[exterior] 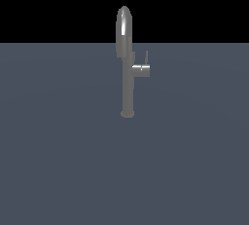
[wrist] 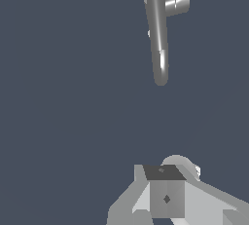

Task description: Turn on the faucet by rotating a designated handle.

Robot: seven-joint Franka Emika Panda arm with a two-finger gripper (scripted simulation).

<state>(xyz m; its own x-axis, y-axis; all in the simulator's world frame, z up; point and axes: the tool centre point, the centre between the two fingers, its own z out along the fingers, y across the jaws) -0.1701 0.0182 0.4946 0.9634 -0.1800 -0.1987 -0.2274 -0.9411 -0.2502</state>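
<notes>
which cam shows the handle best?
Exterior view. The handle is seen side-on, jutting from the faucet column toward that view's right, its thin lever pointing up. The wrist view catches the handle near the frame edge, from above and foreshortened, the lever barely showing.

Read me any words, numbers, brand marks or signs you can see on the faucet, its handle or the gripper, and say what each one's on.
There are none: no text shows in either view.
faucet: plain grey metal, no marking.
handle: no marking.
gripper: only a small dark diamond-shaped mark, not a letter or number.
</notes>
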